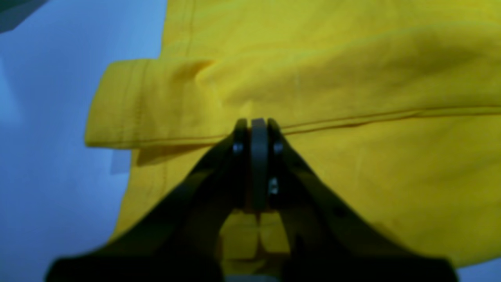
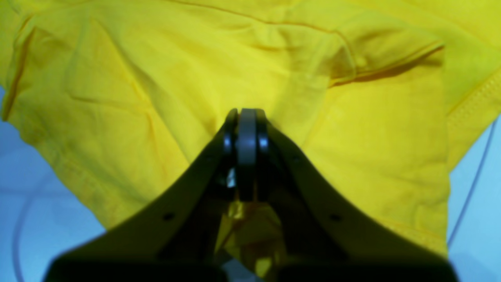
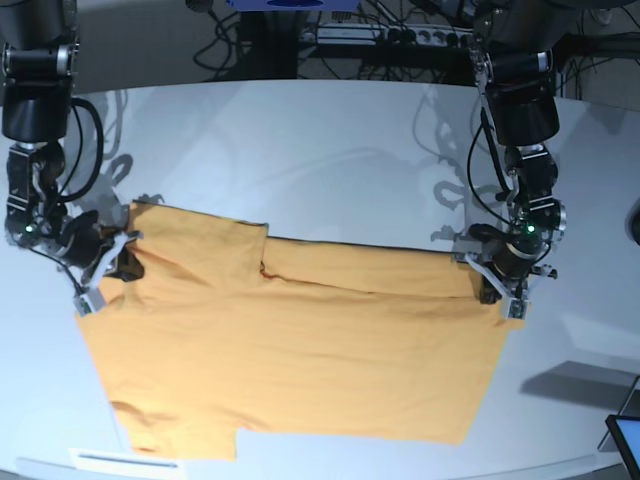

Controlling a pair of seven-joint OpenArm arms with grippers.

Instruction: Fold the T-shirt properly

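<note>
The left claw point(image 1: 258, 127) was clamped on a folded hem of the T-shirt point(image 1: 352, 164), its jaws pressed together; the right claw point(image 2: 246, 117) pinched the cloth the same way. The T-shirt lay spread on the white table point(image 3: 330, 150), gripped at opposite edges. Only the base view showed the whole garment and both arms; the wrist views showed seams and creases up close. No writing was legible
</note>
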